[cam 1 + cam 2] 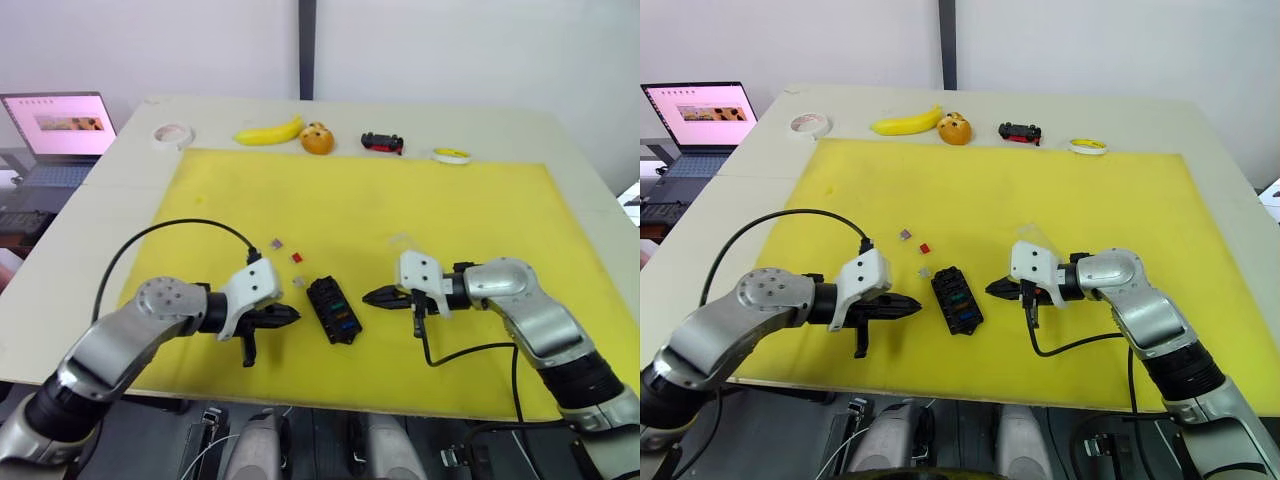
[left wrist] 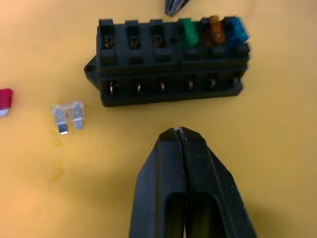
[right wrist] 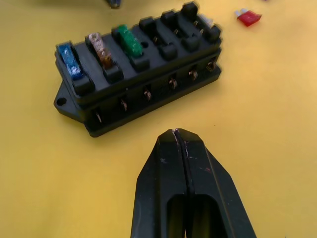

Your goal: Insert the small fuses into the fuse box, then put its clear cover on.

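**Both end effectors closed and empty, flanking the fuse box**

On the left, the left arm is reaching in low over the yellow mat, forearm angled inward and wrist level, so that the left end effector is pointing across toward the centre. Its two black fingers are pressed together with nothing between them, the tip lying just beside the small black rectangular plastic fuse box without touching it.

Near that tip, a clear grey blade fuse is lying flat on the mat just beside the box's end, with a red blade fuse a little farther off and another greyish fuse beyond that.

The fuse box is sitting at the middle of the mat's near half, turned at a slant. A green fuse, an amber fuse and a blue fuse are standing in three neighbouring slots at one end; the other slots are showing bare.

To the right, the right arm is bending at the elbow and coming in from the side, the right end effector pointing back at the box, fingers pressed shut and empty, near it but apart.

A thin transparent plastic cover is lying faintly on the mat behind the right wrist.
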`<state>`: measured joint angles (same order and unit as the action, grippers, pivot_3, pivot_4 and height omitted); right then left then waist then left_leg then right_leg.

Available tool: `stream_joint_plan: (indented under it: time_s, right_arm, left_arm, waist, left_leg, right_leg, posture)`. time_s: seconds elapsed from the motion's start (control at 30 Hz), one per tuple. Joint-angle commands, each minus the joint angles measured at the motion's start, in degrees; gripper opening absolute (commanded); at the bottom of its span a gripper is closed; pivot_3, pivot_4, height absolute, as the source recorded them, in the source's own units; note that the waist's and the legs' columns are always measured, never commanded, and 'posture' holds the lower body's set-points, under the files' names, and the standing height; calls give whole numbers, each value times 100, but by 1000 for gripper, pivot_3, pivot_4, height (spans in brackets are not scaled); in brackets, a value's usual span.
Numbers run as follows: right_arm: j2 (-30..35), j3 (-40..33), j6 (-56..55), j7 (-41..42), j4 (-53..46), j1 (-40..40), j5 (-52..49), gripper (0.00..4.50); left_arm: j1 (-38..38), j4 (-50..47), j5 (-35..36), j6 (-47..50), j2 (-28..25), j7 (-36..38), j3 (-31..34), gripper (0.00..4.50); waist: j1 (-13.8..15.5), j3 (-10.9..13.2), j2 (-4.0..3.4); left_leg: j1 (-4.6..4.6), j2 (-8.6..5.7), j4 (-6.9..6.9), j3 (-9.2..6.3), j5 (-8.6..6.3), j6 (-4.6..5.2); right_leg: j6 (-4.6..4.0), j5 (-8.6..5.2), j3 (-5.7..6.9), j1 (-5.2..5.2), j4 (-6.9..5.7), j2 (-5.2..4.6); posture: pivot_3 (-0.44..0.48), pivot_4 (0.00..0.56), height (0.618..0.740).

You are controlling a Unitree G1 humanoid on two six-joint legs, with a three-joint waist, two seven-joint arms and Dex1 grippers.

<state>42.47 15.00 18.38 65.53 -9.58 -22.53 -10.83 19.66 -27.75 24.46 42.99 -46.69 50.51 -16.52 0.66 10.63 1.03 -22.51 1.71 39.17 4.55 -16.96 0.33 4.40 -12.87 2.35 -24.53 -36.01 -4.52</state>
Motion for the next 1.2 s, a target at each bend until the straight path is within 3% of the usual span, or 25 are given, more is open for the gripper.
stream_joint_plan:
  time_s: [0.03, 0.17, 0.3, 0.53, 0.8, 1.2]
  right_arm:
    - [-55, 65, 66, -56, -345, 14, 43, 0]
    - [-43, 179, 215, -14, -516, 53, 64, 0]
    - [34, 117, 393, 20, -757, 110, -52, 0]
    - [136, 20, 601, 38, -1011, 165, -128, 0]
    - [236, -195, 826, 39, -1151, 146, -236, 0]
    - [358, -284, 949, -106, -1340, 330, -346, 0]
  left_arm:
    - [254, 154, -300, -275, 143, 64, -176, 43]
    - [488, 409, -387, -365, 421, 175, -320, 43]
    - [672, 596, 193, -305, 1137, 463, -190, 43]
    - [877, 895, 49, -450, 1411, 804, -407, 43]
    - [983, 1201, -585, -784, 1197, 972, -703, 43]
    - [887, 875, -661, -377, 768, 1195, -649, 43]
  waist:
    - [1, 0, 0]
    - [6, 0, 1]
    - [17, -1, 3]
    - [13, -1, 3]
    - [20, -2, 3]
    - [4, -2, 4]
  left_leg:
    - [0, 0, 0, 0, 0, 0]
    - [0, 0, 1, -1, 0, 0]
    - [-4, -2, 5, -3, 0, 0]
    - [-3, -2, 5, -4, -1, 2]
    - [-3, -6, 5, -7, -1, 2]
    - [-1, -6, 7, -8, -2, 4]
  right_leg:
    - [0, 0, 0, 0, 0, 0]
    - [0, 0, 0, 0, -1, 0]
    - [1, 0, 2, 1, -1, -2]
    - [2, 0, 1, 2, -1, -2]
    - [2, 0, 1, 5, 1, -4]
    - [4, -1, 1, 8, 0, -7]
  posture:
    - [0, 150, 737]
    - [0, 150, 737]
    - [0, 150, 737]
    - [0, 150, 737]
    - [0, 150, 737]
    - [0, 150, 737]
